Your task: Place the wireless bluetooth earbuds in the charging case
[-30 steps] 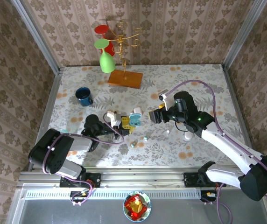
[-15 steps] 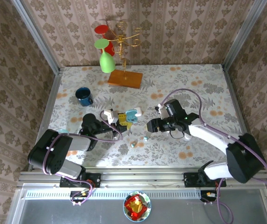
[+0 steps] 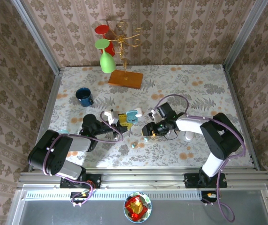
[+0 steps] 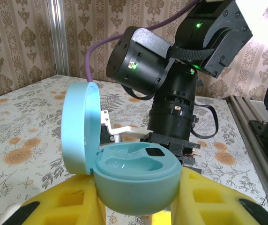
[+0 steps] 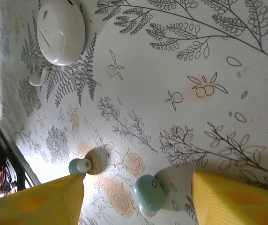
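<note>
With right gripper (image 5: 136, 201) spread, fingers either side of a teal earbud (image 5: 150, 194) on the table (image 5: 209, 70); second earbud (image 5: 81, 165) just beside. Probably feather-light, hard, glossy, slippery: pinch gently across the rounded body. With left gripper (image 4: 138, 204) clamped around the open case (image 4: 134, 171).

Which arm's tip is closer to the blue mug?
Left. The left end effector, gripping a teal case, sits right of the blue mug and nearer the robot; the right end effector hangs farther right, beyond it.

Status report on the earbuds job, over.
Left gripper shut on open teal case. Right gripper open over a teal earbud. Second teal earbud close by.
</note>
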{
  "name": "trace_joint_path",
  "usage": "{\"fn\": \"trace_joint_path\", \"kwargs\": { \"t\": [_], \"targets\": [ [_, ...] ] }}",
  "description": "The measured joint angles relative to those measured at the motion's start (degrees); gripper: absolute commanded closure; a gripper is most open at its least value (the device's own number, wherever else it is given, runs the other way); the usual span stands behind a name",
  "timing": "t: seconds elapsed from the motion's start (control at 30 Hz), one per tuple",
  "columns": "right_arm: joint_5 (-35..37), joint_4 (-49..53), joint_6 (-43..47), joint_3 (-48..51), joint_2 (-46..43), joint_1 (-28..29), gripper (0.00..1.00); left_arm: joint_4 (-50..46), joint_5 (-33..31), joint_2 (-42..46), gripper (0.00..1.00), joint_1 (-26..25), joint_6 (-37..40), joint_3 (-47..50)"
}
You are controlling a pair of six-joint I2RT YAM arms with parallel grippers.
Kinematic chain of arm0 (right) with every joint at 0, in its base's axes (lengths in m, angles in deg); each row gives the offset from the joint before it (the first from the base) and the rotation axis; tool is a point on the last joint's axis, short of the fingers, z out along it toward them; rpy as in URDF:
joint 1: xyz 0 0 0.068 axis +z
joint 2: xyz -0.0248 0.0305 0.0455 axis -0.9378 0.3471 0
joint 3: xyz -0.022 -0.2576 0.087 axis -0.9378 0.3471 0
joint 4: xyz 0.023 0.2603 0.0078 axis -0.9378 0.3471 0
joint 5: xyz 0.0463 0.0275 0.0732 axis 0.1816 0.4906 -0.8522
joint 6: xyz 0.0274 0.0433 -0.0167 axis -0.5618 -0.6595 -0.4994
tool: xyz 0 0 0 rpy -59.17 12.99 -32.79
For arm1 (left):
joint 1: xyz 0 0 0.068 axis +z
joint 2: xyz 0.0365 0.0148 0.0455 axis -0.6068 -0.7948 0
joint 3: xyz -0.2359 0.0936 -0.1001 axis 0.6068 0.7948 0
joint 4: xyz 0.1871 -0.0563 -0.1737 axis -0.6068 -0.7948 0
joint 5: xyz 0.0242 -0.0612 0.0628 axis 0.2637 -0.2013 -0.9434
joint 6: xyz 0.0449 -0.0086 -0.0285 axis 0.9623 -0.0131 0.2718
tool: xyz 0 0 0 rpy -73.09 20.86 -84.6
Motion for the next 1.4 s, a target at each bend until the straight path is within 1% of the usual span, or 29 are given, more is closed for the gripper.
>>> {"fn": "trace_joint_path", "kwargs": {
  "t": [0.33, 0.53, 0.77, 1.1, 1.27, 1.4],
  "targets": [
    [-2.6, -1.4, 0.0, -0.4, 1.5, -0.2, 0.44, 0.0, 0.1, 0.0, 0.73, 0.0, 0.0, 0.0],
    [-3.1, -0.8, 0.3, -0.4, 1.9, 1.3, 0.47, 0.0, 0.3, 0.0, 0.73, 0.0, 0.0, 0.0],
    [-3.3, 0.7, 0.4, -0.4, 1.9, 1.6, 0.56, 0.0, 0.7, 0.0, 0.73, 0.0, 0.0, 0.0],
    [-3.6, 1.0, 0.4, -0.4, 2.3, 1.6, 0.64, 0.0, 0.7, 0.0, 0.73, 0.0, 0.0, 0.0],
    [-4.0, 1.1, 0.4, -0.4, 3.1, 1.5, 0.66, 0.0, 0.7, -0.1, 0.73, 0.0, 0.0, 0.0],
    [-4.0, 1.1, 0.5, -0.4, 3.3, 1.6, 0.71, 0.0, 0.7, -0.3, 0.73, 0.0, 0.0, 0.0]
  ]
}}
